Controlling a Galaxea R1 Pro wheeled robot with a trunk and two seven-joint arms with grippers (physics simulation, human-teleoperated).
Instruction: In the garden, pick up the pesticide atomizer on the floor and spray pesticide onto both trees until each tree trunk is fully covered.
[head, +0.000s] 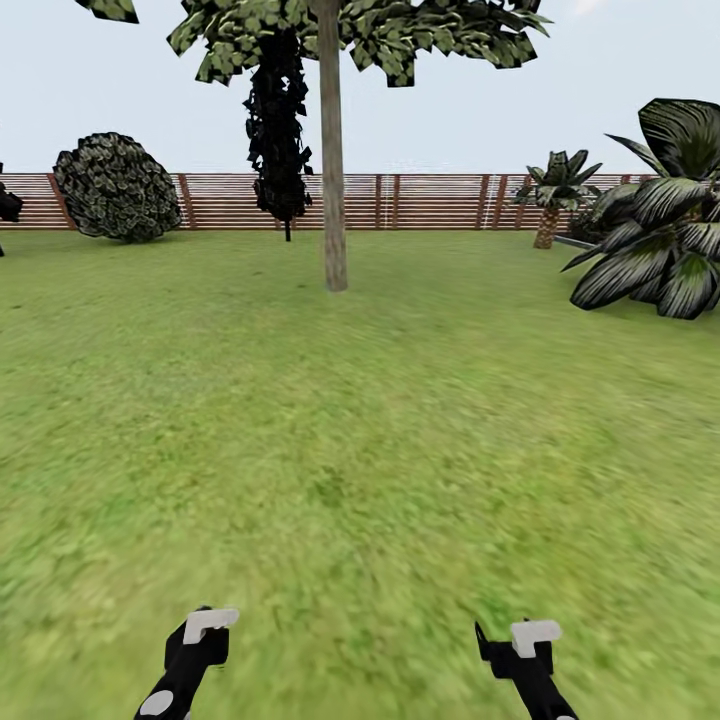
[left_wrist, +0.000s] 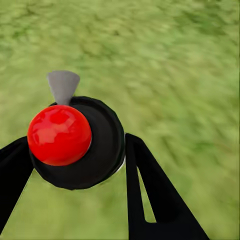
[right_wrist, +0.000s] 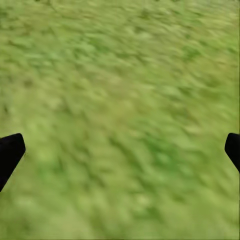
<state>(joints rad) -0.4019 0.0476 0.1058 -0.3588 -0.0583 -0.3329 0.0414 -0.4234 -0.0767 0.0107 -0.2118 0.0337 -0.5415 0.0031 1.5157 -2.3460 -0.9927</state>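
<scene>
**Mia:** What was the left pincer doing?

**Ben:** It was clamped on the pesticide atomizer. The left wrist view looked down on a round black top with a shiny red ball and a small grey nozzle, sitting snug between the two black fingers. Only lawn lay below it.

**Mia:** And the right pincer?

**Ben:** Its fingers stood wide apart with nothing between them, just grass underneath.

**Mia:** Where was the tree?

**Ben:** The tree trunk stood far ahead of both pincers, a bit nearer the left one's side. The fence ran behind it, with a round bush far off to the left and palms far off to the right.

**Mia:** What could go wrong?

**Ben:** I think spraying from here would be a waste. The trunk looked too far off, so the pesticide would likely fall on the grass. The bottle could also slip if the grip went loose on the way.

**Mia:** Did the views show different things?

**Ben:** Yes. The head view showed the trunk and both pincers from above, but the bottle was hard to make out there. The left wrist view showed the bottle close up.
</scene>
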